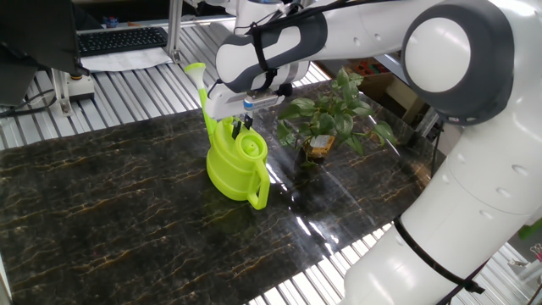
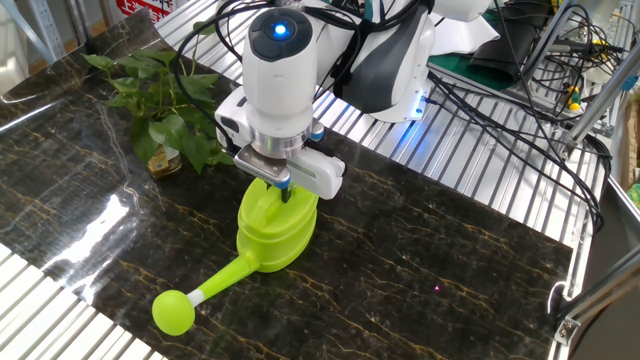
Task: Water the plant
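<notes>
Dark marbled bench [image 1: 102,195], veined in gold, stood on slatted metal framing; a keyboard [image 1: 123,39] lay beyond it in one fixed view, and cables [image 2: 540,60] in the other.

Arm [image 1: 440,102]: white Franka, large, reached over the bench with its wrist pointing down at the can.

Can [image 1: 235,161]: lime-green plastic, upright on the bench near its middle. Long spout with bulb rose [image 2: 173,312] pointed away from the plant. Loop handle [image 1: 259,193] sat at the side in one view.

Plant [image 1: 326,114]: leafy, thin sprawling stems, small brownish pot [image 1: 318,147]. It stood on the bench just beside the can, apart from it, on the side away from the spout.

Gripper [image 2: 286,190]: lowered onto the can's top, fingers drawn close about a part of the lid or top handle. It appeared to be pinching the can, though the contact was partly hidden by the wrist.

Step in hand, judged: securing the grasp before lifting. To do it well, the pinch should be firm and centred so the can does not swing. The lift should be straight up. Because the spout faced away from the plant, the can would need turning before any tilt over the pot, and the spout should clear the leaves.
</notes>
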